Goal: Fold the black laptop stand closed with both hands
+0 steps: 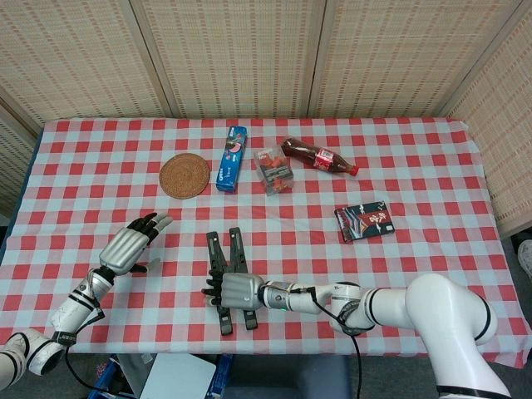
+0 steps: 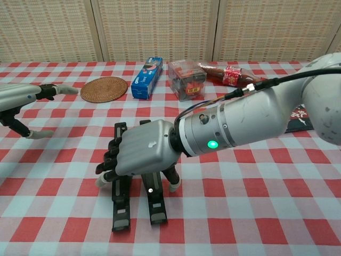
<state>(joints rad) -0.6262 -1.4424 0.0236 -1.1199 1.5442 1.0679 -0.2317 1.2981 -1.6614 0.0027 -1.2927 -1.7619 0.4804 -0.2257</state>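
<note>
Our right hand (image 2: 143, 154) sits low over the black laptop stand (image 1: 226, 278), its fingers (image 2: 109, 160) curled down over the stand's left bar and its thumb reaching down by the right bar; from these views we cannot tell whether it actually grips the stand or only rests on it. In the head view the same hand (image 1: 233, 290) covers the middle of the stand, with the two bars showing above and below it. The stand lies flat on the table (image 1: 416, 274) close to the near edge, a little left of the middle, its two bars running side by side away from us. Our left hand (image 1: 129, 247) hovers well to the left of the stand, apart from it, holding nothing, with its fingers stretched out and spread; in the chest view it (image 2: 21, 98) enters from the left edge with the thumb hanging down above the cloth. Toward the far edge we see a round woven coaster (image 1: 184, 175), then a blue snack box (image 1: 231, 158) beside it, a clear box with red contents (image 1: 274, 169), and a cola bottle (image 1: 320, 157) lying on its side. A dark packet (image 1: 364, 220) lies nearer the right edge, well apart from the stand.
</note>
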